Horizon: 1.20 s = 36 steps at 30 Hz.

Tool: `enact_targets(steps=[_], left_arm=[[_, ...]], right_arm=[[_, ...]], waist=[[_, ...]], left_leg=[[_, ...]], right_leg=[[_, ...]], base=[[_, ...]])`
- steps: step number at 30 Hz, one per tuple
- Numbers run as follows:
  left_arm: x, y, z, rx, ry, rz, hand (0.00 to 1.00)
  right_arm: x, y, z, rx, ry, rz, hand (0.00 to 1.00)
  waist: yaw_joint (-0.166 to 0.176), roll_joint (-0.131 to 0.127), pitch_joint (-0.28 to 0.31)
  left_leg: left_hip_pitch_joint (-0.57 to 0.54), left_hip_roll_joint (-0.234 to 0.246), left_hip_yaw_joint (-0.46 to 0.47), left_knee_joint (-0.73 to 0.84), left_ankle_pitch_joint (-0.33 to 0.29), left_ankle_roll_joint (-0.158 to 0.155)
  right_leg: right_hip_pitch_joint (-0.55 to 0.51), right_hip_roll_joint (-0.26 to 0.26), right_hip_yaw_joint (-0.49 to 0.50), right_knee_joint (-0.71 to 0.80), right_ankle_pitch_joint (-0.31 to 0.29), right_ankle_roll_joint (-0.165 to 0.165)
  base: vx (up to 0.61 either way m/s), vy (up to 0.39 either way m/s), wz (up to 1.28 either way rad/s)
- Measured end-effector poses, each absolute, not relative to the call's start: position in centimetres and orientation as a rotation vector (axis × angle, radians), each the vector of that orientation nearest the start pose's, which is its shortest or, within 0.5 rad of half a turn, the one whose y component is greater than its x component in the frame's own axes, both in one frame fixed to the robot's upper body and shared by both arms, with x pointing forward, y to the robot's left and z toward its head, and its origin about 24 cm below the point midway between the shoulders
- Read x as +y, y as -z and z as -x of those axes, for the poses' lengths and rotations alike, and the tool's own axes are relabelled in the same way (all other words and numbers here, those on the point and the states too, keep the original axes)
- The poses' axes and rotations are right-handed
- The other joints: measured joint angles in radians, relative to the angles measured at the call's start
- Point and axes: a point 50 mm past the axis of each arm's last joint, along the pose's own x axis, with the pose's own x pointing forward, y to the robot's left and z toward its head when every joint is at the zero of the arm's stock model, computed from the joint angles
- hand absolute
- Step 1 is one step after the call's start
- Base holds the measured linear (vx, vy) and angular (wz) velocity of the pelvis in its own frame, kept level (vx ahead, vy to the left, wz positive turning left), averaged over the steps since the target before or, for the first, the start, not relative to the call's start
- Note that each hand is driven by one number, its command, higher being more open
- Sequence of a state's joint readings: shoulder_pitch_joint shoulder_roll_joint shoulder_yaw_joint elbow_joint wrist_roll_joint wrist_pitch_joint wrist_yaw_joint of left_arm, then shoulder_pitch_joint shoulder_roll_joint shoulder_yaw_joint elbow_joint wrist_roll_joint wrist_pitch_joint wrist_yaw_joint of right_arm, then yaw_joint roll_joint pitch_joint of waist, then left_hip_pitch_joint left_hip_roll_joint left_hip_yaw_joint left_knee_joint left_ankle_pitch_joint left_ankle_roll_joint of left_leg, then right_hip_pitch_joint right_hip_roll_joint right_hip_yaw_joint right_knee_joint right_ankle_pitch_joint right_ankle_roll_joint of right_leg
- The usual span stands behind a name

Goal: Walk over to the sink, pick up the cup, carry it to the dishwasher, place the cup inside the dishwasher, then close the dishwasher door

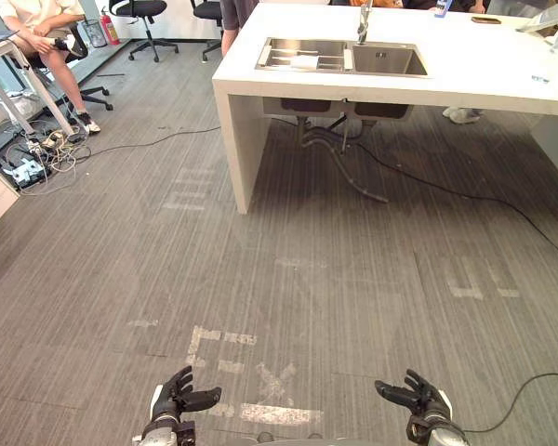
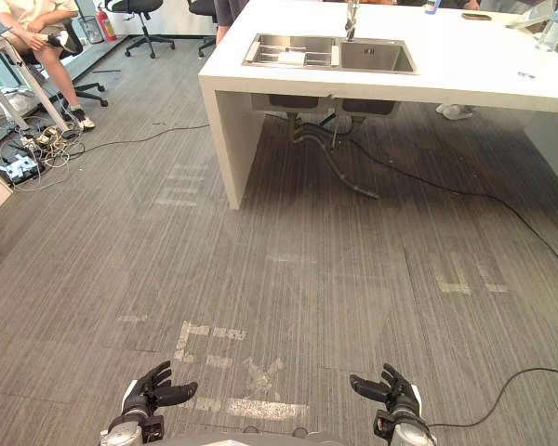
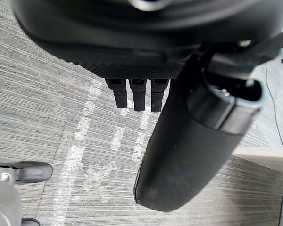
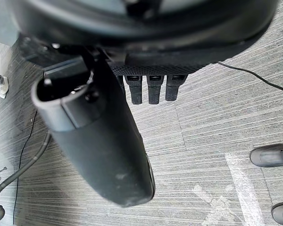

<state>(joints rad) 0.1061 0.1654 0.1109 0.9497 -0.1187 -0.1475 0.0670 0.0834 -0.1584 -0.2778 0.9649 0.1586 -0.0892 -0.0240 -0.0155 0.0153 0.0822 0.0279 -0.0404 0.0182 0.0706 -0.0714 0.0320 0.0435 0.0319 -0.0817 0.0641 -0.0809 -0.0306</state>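
A: Why do we carry both arms like this? Our dark left robot hand (image 1: 177, 395) and dark right robot hand (image 1: 418, 398) hang well above the grey wood-grain floor (image 1: 307, 279). The fingers are loose and spread, the thumbs turned toward each other, and there is nothing in either.

B: We judge this to be the walking leg of the task. Nothing lies within reach, so slack, empty hands suit it. The rectangular stainless steel sink (image 1: 342, 58) is far ahead of both robot hands, roughly in line with the gap between them. It is sunk into the thick white slab tabletop (image 1: 484, 65).

A: And the cup?

B: We see a small white thing (image 1: 305, 61) in the basin on the left robot hand's side. It may be the cup, but it is too small for us to tell. A sink is where used crockery waits, so that would fit.

A: Let us count. There are two robot hands, and one sink with two basins. One slim metal tap (image 1: 363, 23) rises at the back between the basins.

B: There are also two tabletops. One seated person (image 1: 46, 37) is far ahead and well out beyond the left robot hand, with one red fire extinguisher (image 1: 109, 28) near them. On the floor between our robot hands lies one cluster of worn white tape marks (image 1: 251, 372), which we take for a starting spot.
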Motion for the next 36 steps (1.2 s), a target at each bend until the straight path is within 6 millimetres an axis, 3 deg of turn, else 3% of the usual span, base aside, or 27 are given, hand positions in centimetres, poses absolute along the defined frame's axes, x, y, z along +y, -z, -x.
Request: enact_targets(steps=[19,24,28,30,32,34,36], left_arm=[[22.7,13.4,-12.8,0.829,-0.277,-0.047,0.90],[22.7,13.3,-12.9,0.820,-0.287,-0.031,0.90],[22.4,12.6,-13.8,0.763,-0.281,-0.018,0.90],[22.3,12.4,-14.1,0.746,-0.281,-0.013,0.90],[22.2,12.0,-14.8,0.720,-0.279,-0.019,0.90],[21.9,12.0,-14.8,0.721,-0.274,-0.016,0.90],[22.1,12.0,-14.9,0.719,-0.288,-0.007,0.90]], right_arm=[[-25.5,13.7,-11.7,0.880,0.472,-0.107,0.90],[-25.6,13.5,-12.2,0.867,0.478,-0.104,0.90],[-25.7,13.5,-12.1,0.869,0.496,-0.102,0.90],[-25.7,13.4,-12.3,0.866,0.493,-0.103,0.90],[-25.5,13.5,-12.2,0.873,0.483,-0.104,0.90],[-25.5,13.7,-11.5,0.897,0.490,-0.102,0.90],[-25.3,13.7,-11.8,0.898,0.473,-0.098,0.90]], waist=[[-0.003,0.012,0.022],[-0.001,0.016,0.024],[0.002,0.019,0.028],[0.003,0.023,0.042],[-0.003,0.018,0.064],[-0.006,0.016,0.067],[-0.007,0.020,0.098]], left_leg=[[-0.003,0.004,0.035,-0.023,-0.007,-0.013],[-0.046,0.023,0.077,0.063,-0.072,-0.011],[-0.098,0.024,0.090,0.180,-0.154,0.000],[-0.102,0.017,0.104,0.243,-0.218,0.019],[-0.083,0.001,0.083,0.276,-0.252,0.029],[-0.058,-0.010,0.063,0.286,-0.284,0.034],[0.018,0.008,0.036,0.259,-0.311,0.027]], right_leg=[[-0.026,0.004,0.037,-0.008,-0.001,0.001],[-0.051,0.018,0.079,0.015,-0.014,0.008],[-0.134,0.013,0.090,0.192,-0.119,0.026],[-0.222,0.000,0.092,0.430,-0.197,0.079],[-0.336,-0.026,0.069,0.702,-0.211,0.089],[-0.386,-0.059,0.045,0.795,-0.240,0.073],[-0.432,-0.078,-0.002,0.730,-0.260,0.077]], base=[[0.02,0.008,-0.06],[0.03,0.011,-0.26],[0.08,0.018,-0.11],[0.09,0.051,-0.13],[0.17,0.044,0.23],[0.30,0.007,0.38],[0.44,-0.056,0.31]])
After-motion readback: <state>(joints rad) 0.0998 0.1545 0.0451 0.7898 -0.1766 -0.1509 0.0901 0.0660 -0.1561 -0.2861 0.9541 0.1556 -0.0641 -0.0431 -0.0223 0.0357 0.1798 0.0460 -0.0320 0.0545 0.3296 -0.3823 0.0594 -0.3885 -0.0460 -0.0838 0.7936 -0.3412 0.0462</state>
